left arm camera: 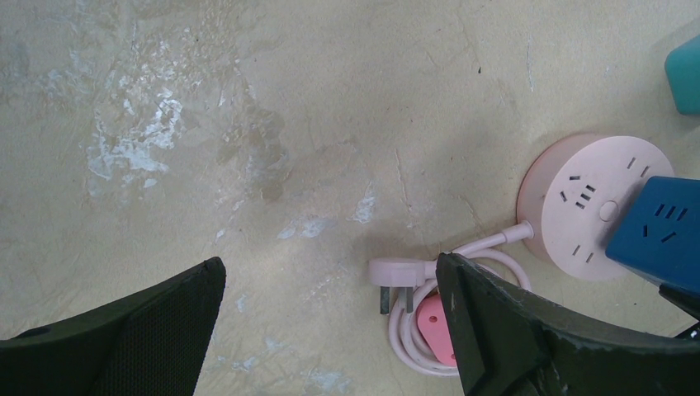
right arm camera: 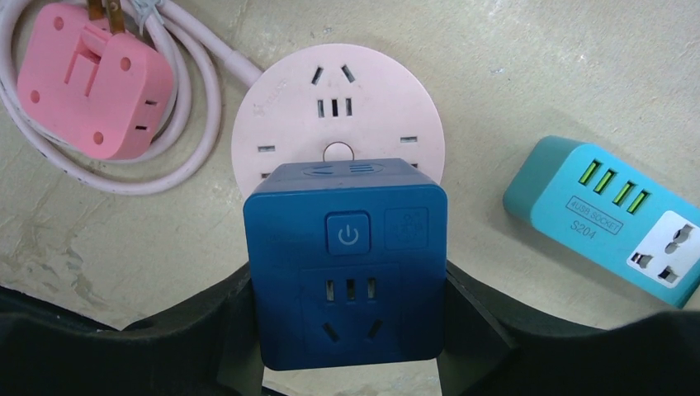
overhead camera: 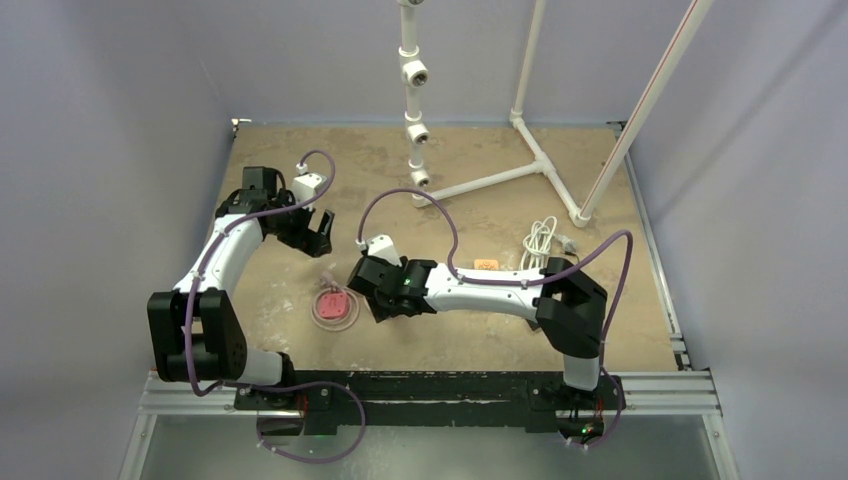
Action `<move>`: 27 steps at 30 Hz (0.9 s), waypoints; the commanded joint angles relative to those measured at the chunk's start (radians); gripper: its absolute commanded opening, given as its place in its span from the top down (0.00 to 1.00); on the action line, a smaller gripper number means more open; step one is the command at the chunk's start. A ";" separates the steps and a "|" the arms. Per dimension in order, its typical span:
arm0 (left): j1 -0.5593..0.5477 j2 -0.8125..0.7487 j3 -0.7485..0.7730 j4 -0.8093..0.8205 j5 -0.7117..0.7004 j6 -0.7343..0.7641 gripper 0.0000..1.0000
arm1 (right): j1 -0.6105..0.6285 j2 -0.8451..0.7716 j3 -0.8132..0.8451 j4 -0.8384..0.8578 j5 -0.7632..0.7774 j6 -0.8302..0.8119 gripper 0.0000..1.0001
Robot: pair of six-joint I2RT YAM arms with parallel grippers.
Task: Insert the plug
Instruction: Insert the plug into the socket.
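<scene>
My right gripper (right arm camera: 347,330) is shut on the plug, a dark blue cube adapter (right arm camera: 347,264) with a power button on its top face. The cube covers the near part of a round pink socket (right arm camera: 330,99) lying flat on the table; whether they touch I cannot tell. In the left wrist view the blue cube (left arm camera: 660,231) overlaps the pink socket's (left arm camera: 578,206) right edge. My left gripper (left arm camera: 330,272) hangs open above bare table to the left of the socket's own pink plug (left arm camera: 400,271). From above, the left gripper (overhead camera: 322,232) sits behind the socket (overhead camera: 334,308), the right gripper (overhead camera: 372,295) over it.
A pink adapter (right arm camera: 91,82) lies inside the socket's coiled pink cord (right arm camera: 190,140). A teal power strip (right arm camera: 607,219) lies right of the socket. A white cable (overhead camera: 540,240) and a small orange item (overhead camera: 486,265) lie mid-table on the right, and a white pipe frame (overhead camera: 415,100) occupies the back.
</scene>
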 commanded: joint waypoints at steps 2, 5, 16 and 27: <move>0.004 -0.017 -0.001 0.011 0.019 0.003 0.01 | 0.004 0.025 -0.044 -0.015 -0.016 0.011 1.00; 0.004 -0.015 0.000 0.011 0.018 0.004 0.01 | 0.004 0.032 -0.057 -0.007 -0.020 0.005 1.00; 0.004 -0.011 0.002 0.018 0.024 0.001 0.01 | 0.004 0.052 -0.162 0.032 -0.063 -0.025 1.00; 0.004 -0.016 0.002 0.011 0.050 0.001 0.01 | 0.001 0.137 -0.083 -0.039 -0.175 -0.115 1.00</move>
